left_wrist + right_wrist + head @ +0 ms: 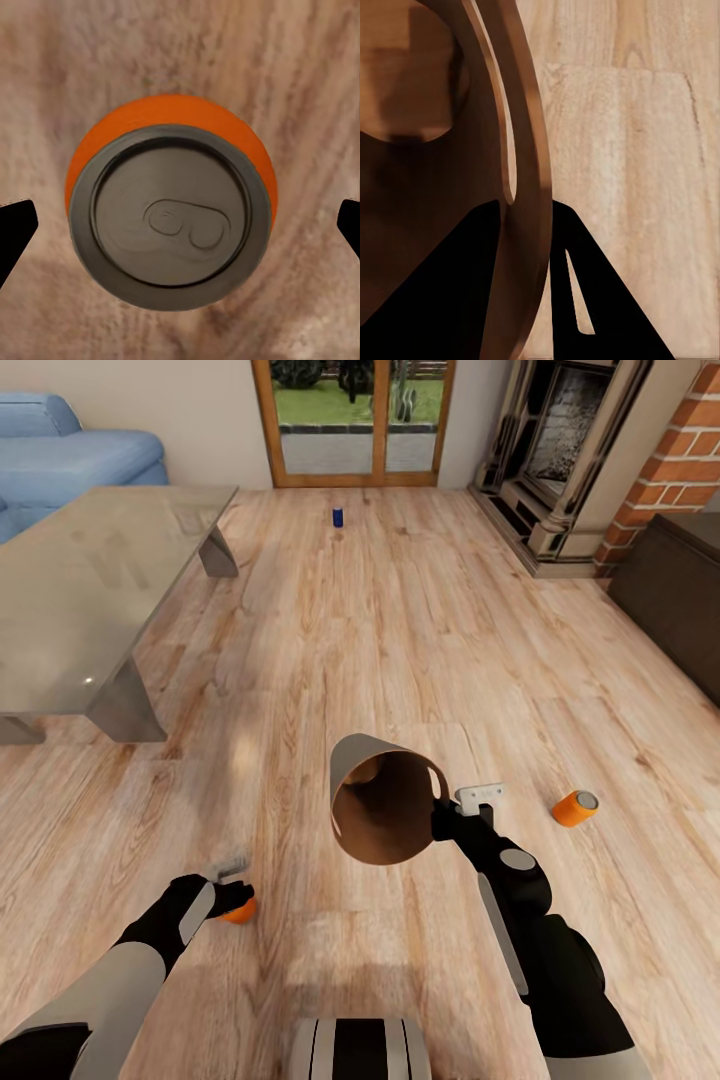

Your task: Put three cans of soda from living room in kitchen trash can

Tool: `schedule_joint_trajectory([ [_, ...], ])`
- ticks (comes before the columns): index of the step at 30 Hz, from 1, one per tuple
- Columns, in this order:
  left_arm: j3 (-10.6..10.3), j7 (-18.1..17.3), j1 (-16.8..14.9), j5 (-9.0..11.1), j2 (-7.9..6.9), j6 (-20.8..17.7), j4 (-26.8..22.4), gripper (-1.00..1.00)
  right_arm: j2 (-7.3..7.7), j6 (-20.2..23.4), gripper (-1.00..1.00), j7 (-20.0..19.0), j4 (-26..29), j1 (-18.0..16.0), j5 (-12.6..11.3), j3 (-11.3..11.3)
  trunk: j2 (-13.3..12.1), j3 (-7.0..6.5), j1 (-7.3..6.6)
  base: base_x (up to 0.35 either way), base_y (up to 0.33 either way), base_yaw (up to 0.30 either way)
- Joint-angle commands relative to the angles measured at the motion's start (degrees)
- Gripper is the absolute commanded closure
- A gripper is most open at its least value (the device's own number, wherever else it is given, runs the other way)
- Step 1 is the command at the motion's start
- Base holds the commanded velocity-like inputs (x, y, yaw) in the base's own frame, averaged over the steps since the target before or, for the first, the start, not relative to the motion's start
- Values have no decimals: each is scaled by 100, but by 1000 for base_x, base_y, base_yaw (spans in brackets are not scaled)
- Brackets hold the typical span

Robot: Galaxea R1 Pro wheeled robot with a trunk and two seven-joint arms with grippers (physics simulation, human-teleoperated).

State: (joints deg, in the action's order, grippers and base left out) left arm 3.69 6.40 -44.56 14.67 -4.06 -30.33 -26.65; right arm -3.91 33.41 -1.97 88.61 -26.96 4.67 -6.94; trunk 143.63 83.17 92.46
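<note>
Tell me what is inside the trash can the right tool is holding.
The trash can is tipped, its mouth facing the head camera. Its coppery inner wall and bottom show bare, with no can visible inside. The right tool grips its rim, covering a small strip of wall there.

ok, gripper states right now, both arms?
Left gripper: open, straddling the upright orange can.
Right gripper: shut on the trash can rim.

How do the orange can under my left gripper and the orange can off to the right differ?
The can under the left gripper stands upright, top facing the left gripper, whose fingers are spread either side. The right-hand can also stands upright on the floor, untouched, beyond the right gripper. Both are orange with silvery tops.
</note>
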Motion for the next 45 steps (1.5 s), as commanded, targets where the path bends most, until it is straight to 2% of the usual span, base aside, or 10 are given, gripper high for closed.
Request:
schedule_joint_trajectory([
  [1, 0, -1, 0, 0, 0, -1, 1, -100, -2, -2, 100, -31, 15, -3, -49, -3, 2, 22, 1, 0, 0, 0],
  [5, 0, -5, 0, 1, 0, -5, 1, -100, -4, -6, 100, -31, 11, -2, -52, -2, 7, 111, 12, 0, 0, 0],
  [15, 0, -3, 0, 1, -2, 1, -8, -100, -3, -11, 100, -31, 8, 5, -53, -4, 7, 111, 12, 0, 0, 0],
  [16, 0, -4, 0, 1, -1, 7, -11, 100, -4, -12, 100, -31, 8, 5, -53, -6, 7, 111, 12, 0, 0, 0],
  [23, -8, 3, 0, -23, -3, 213, 1, 100, -6, -16, 100, -26, 7, 6, -53, -14, 7, 111, 12, 0, 0, 0],
  [40, -9, 3, 0, -30, 2, 230, 2, 100, -5, -45, 100, -23, -24, 15, -53, -18, 7, 111, 12, 0, 0, 0],
  [45, -9, 3, 0, -34, 2, 230, 2, 100, -5, -192, 100, -23, -63, 15, -56, -10, 1, 0, -1, 0, 0, 0],
])
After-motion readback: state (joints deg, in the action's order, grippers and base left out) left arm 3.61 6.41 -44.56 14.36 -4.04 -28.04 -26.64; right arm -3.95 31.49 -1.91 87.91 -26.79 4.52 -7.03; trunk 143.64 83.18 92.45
